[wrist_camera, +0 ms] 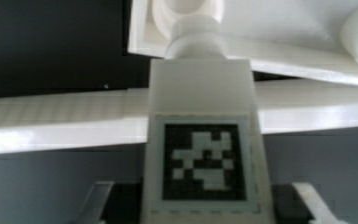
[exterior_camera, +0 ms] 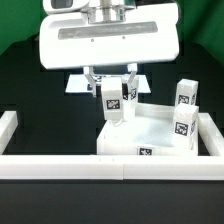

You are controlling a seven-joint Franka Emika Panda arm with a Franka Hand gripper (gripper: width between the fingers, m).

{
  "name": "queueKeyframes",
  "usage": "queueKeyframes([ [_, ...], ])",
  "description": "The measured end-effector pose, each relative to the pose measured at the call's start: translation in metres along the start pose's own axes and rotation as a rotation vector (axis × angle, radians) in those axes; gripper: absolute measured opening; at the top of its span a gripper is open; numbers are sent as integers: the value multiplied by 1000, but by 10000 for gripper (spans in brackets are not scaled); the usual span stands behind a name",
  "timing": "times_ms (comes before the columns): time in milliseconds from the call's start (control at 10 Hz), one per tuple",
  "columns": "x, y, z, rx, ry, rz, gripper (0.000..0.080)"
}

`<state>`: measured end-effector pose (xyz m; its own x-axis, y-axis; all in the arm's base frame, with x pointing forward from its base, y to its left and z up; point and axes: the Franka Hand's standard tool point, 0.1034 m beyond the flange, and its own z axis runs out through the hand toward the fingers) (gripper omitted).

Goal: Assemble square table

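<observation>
The white square tabletop (exterior_camera: 150,135) lies flat against the front wall, with its raised rim showing. My gripper (exterior_camera: 115,98) is shut on a short white leg (exterior_camera: 114,104) with a black-and-white tag. It holds the leg upright over the tabletop's corner on the exterior view's left. In the wrist view the leg (wrist_camera: 202,120) fills the middle between the fingers (wrist_camera: 108,200), and its far end meets the round corner socket (wrist_camera: 194,22) of the tabletop (wrist_camera: 309,45). Two more tagged legs (exterior_camera: 185,95) (exterior_camera: 183,128) stand on the exterior view's right side of the tabletop.
White border walls run along the front (exterior_camera: 60,166), the exterior view's left (exterior_camera: 9,124) and right (exterior_camera: 213,130). The front wall crosses the wrist view (wrist_camera: 60,122) behind the held leg. The marker board (exterior_camera: 82,84) lies behind the gripper.
</observation>
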<state>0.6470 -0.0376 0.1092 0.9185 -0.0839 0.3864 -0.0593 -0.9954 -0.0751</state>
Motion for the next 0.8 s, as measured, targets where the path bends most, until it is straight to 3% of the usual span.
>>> queueKeyframes([
  [100,1,1,0,-5,12,-3,291],
  [300,0,15,-2,-87,161,-32,291],
  [800,-8,3,2,-79,155,-32,291],
])
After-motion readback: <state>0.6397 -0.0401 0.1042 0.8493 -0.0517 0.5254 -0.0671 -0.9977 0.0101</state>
